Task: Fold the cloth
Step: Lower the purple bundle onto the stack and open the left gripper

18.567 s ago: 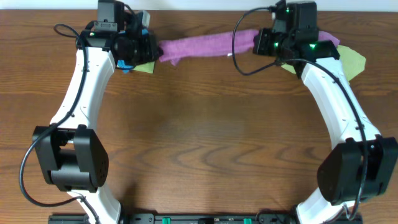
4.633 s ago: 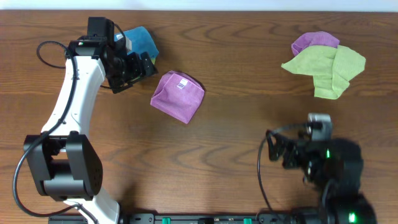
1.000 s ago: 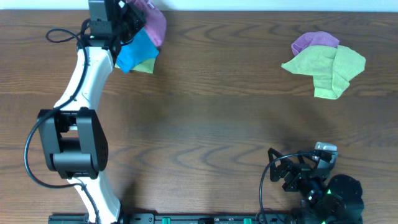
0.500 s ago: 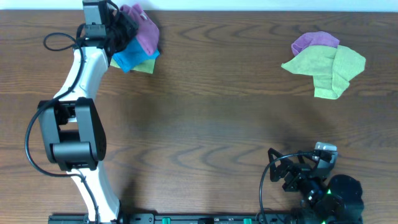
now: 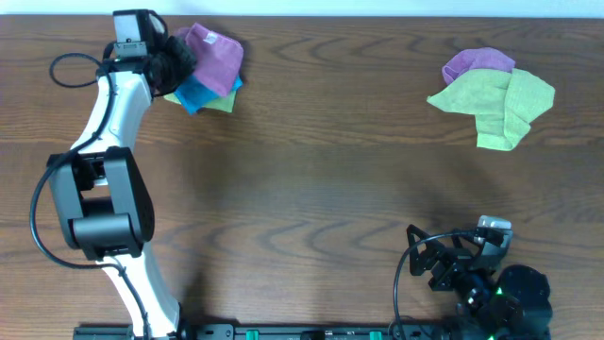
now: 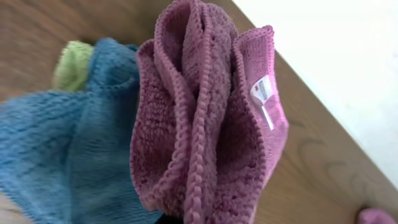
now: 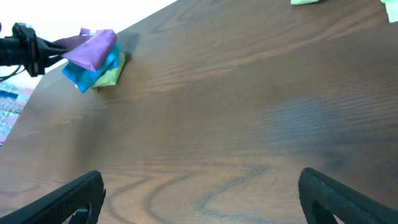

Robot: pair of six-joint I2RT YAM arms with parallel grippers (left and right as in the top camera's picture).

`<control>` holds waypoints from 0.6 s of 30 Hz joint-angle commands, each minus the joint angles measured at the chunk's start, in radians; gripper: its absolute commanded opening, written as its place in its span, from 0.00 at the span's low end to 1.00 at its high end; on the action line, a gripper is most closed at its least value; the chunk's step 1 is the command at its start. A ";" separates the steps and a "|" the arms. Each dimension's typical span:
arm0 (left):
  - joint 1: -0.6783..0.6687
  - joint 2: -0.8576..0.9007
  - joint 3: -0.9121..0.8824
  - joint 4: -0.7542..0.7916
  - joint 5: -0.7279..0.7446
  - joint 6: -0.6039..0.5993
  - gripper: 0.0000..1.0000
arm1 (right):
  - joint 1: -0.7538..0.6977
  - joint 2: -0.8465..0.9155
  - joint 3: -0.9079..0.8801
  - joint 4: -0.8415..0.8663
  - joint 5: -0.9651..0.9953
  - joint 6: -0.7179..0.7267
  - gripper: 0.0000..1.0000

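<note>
A folded purple cloth [image 5: 215, 59] sits over a blue cloth [image 5: 200, 92] and a light green one [image 5: 224, 102] at the table's far left corner. My left gripper [image 5: 175, 61] is shut on the purple cloth's edge. In the left wrist view the purple cloth [image 6: 205, 118] fills the middle, its white tag showing, with the blue cloth [image 6: 74, 155] under it; my jaws are mostly hidden behind the folds. My right gripper [image 7: 202, 199] is open over bare wood at the near right, its fingers [image 7: 62, 202] wide apart. From there the purple cloth [image 7: 93, 48] shows far off.
A crumpled light green cloth [image 5: 495, 102] with another purple cloth [image 5: 477, 62] lies at the far right. The table's far edge runs just behind the left stack. My right arm [image 5: 491, 283] is folded back at the near right edge.
My left gripper has shifted left and turned, bringing the purple cloth down over the blue cloth. The right arm has moved back to the near right and opened its gripper.
</note>
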 commanded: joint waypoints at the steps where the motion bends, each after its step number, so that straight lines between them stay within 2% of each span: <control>1: 0.002 0.013 0.031 -0.015 -0.019 0.069 0.06 | -0.006 -0.006 -0.002 -0.002 0.003 0.017 0.99; 9: 0.002 0.013 0.031 -0.042 -0.052 0.100 0.08 | -0.006 -0.006 -0.002 -0.001 0.003 0.017 0.99; 18: 0.005 0.013 0.031 -0.049 -0.115 0.148 0.26 | -0.006 -0.006 -0.002 -0.002 0.003 0.017 0.99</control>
